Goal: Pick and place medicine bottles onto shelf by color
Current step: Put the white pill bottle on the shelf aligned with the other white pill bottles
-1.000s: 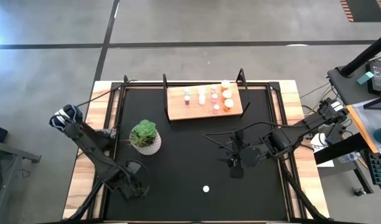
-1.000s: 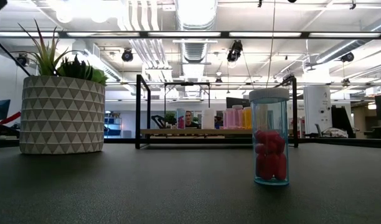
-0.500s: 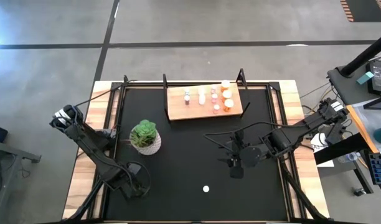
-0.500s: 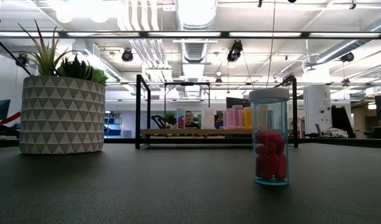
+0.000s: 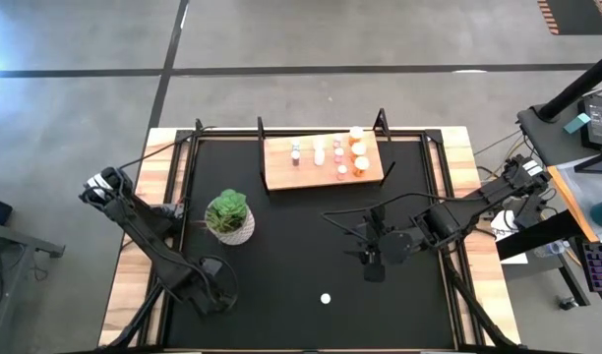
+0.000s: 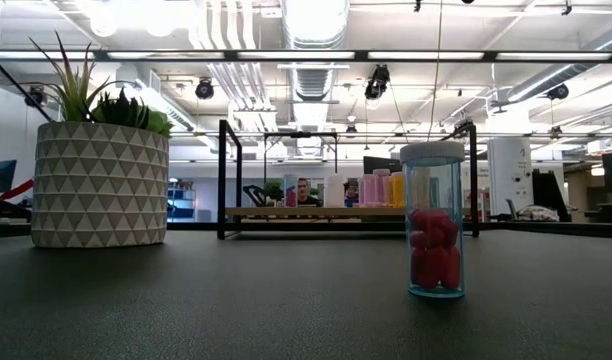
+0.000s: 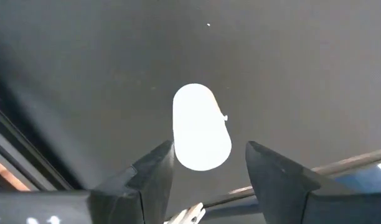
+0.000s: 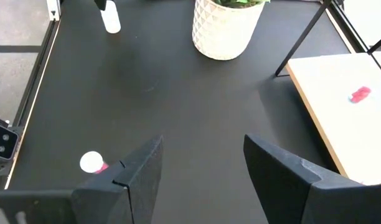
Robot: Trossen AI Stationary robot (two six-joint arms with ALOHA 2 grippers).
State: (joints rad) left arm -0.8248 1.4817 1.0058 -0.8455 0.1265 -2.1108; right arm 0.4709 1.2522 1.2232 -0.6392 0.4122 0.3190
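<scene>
From above, the black table [image 5: 281,295] carries a wooden shelf [image 5: 324,175] at its far edge, with a cluster of white-capped bottles [image 5: 338,154] standing on the board, pink ones and orange ones toward its right end. A potted plant [image 5: 229,216] sits left of centre. One lone bottle [image 5: 326,298] stands near the front edge, well apart from everything else. The right gripper [image 5: 372,258] hangs over the middle-right of the table, between the shelf and that lone bottle, nearer the bottle but not touching it. The left gripper [image 5: 214,280] sits low near the front-left corner.

At table height, the lone bottle [image 6: 433,220] stands upright, clear-walled with red pills inside and a white cap. Behind it is the shelf [image 6: 316,211] with its row of bottles, and the plant's patterned pot [image 6: 101,184] on the left.

Past the left wrist, the left gripper [image 7: 206,163] has its fingers [image 7: 154,171] spread around a white bottle [image 7: 200,127] standing on the black surface; gaps show on both sides, so nothing is gripped.

Past the right wrist, the right gripper [image 8: 203,162] stands parted and empty. The pink bottle [image 8: 92,163] stands off beside one finger [image 8: 144,171], clear of it. A white bottle [image 8: 111,16] and the plant pot [image 8: 228,28] lie farther off, with the shelf board [image 8: 340,112] to one side.
</scene>
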